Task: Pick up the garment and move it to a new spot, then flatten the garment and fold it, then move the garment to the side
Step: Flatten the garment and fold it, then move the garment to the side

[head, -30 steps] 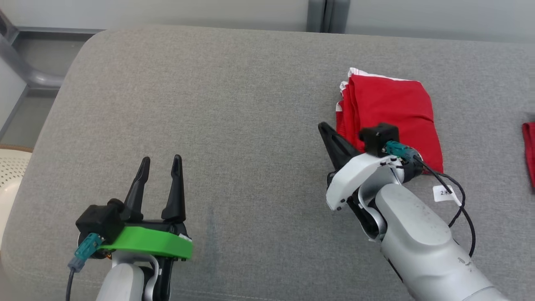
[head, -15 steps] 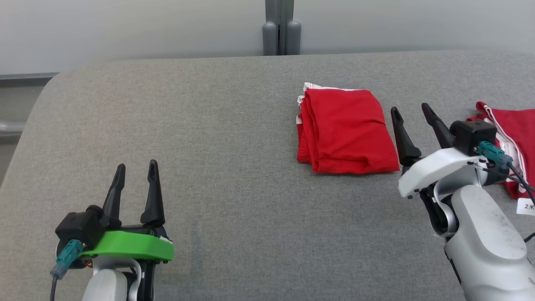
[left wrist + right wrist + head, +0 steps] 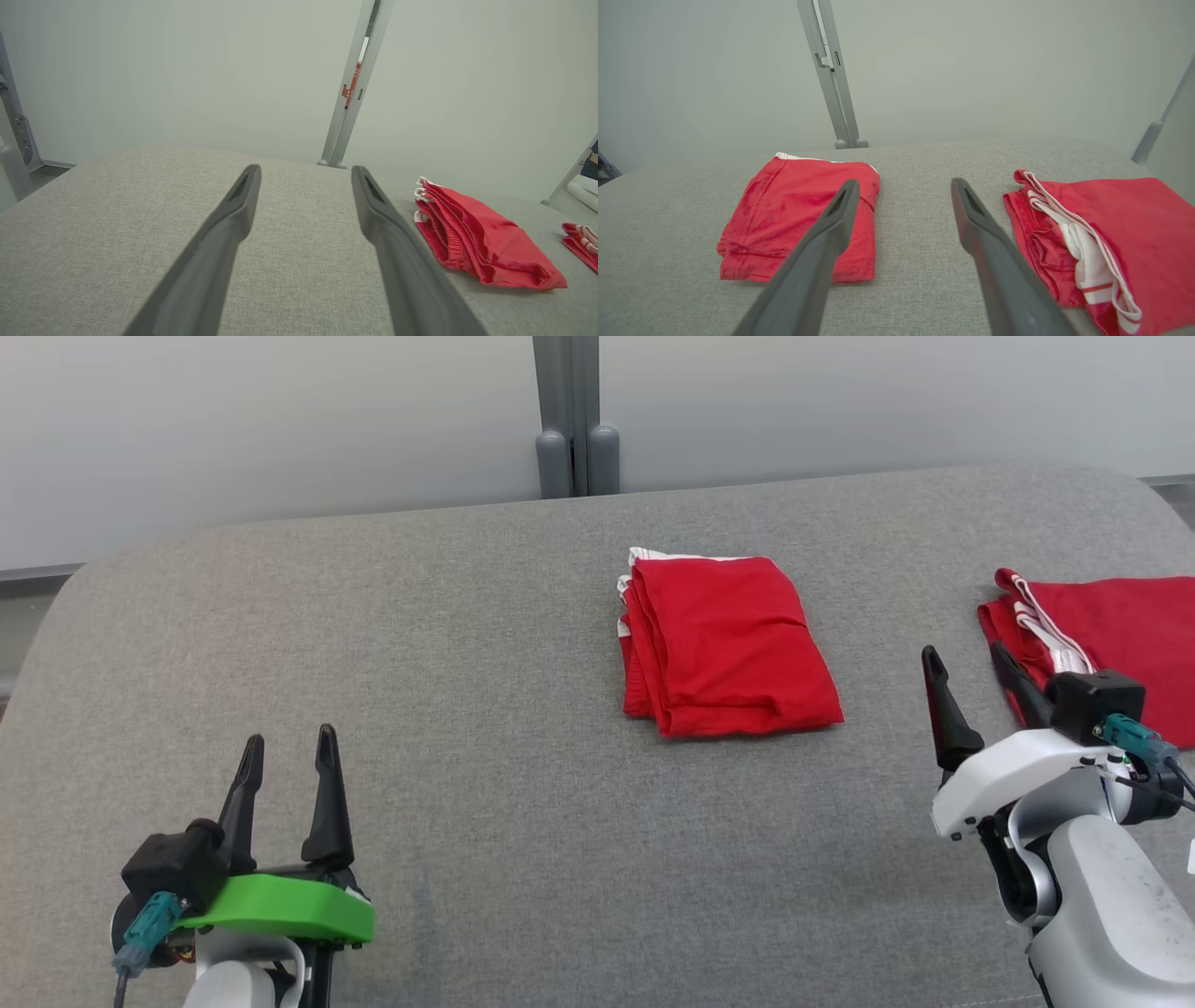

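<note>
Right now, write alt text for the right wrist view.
The right gripper, open and empty, points across a grey padded surface between two red garments. The folded garment lies at the view's left; the looser garment with white trim at its right.

Red on grey, with one flash of green

The folded garment (image 3: 728,649) is plain red with white edging along one end; the second garment (image 3: 1120,625) is red with white stripes. The bench (image 3: 420,644) is a flecked grey weave. The left end effector (image 3: 289,735) is black on a bright green mount, the right end effector (image 3: 963,651) black on white.
</note>
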You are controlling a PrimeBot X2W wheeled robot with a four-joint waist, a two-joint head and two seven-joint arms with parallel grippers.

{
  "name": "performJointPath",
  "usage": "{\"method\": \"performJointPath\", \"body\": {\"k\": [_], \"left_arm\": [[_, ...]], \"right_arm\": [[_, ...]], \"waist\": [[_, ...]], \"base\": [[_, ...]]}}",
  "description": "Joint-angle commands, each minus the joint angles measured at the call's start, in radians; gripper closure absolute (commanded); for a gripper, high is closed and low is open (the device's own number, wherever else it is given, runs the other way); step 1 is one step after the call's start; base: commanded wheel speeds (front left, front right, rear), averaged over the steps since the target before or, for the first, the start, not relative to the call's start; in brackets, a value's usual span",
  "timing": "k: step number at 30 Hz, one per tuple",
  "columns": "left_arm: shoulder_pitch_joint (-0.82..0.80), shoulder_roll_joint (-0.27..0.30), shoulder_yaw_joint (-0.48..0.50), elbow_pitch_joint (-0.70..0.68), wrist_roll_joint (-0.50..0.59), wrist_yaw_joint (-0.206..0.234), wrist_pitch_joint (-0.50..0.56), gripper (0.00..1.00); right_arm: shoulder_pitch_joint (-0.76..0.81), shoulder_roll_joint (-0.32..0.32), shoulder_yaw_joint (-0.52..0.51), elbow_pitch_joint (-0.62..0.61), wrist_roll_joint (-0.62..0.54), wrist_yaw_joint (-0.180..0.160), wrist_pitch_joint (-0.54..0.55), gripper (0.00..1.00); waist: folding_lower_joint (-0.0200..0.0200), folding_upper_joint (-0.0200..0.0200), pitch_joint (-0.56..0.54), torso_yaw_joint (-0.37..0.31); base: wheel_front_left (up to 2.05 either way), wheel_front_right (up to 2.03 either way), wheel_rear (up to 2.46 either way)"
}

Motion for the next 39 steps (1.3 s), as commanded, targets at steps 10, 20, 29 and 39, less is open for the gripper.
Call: {"method": "performJointPath", "body": {"k": [10, 20, 29, 39], "left_arm": [[0.033, 0.001, 0.003, 0.030, 0.001, -0.003, -0.003, 0.00], [0.025, -0.001, 0.014, 0.026, 0.010, -0.003, -0.003, 0.00], [0.033, -0.001, 0.018, 0.026, 0.016, -0.003, -0.003, 0.00], [0.029, 0.001, 0.018, 0.022, 0.023, -0.003, -0.003, 0.00]], "right_arm": [[0.021, 0.002, 0.007, 0.028, 0.008, 0.000, -0.018, 0.00], [0.022, 0.010, 0.011, 0.041, 0.009, 0.000, -0.016, 0.00], [0.026, 0.020, 0.011, 0.043, 0.003, 0.000, 0.002, 0.00], [0.002, 0.019, 0.024, 0.046, 0.000, 0.000, 0.020, 0.00]], "waist": [[0.0000, -0.0001, -0.015, -0.007], [0.0000, -0.0001, -0.008, -0.002], [0.0000, -0.0001, -0.001, 0.006], [0.0000, -0.0001, 0.018, 0.033]], "base": [[0.00, 0.00, 0.00], [0.00, 0.00, 0.00], [0.00, 0.00, 0.00], [0.00, 0.00, 0.00]]}}
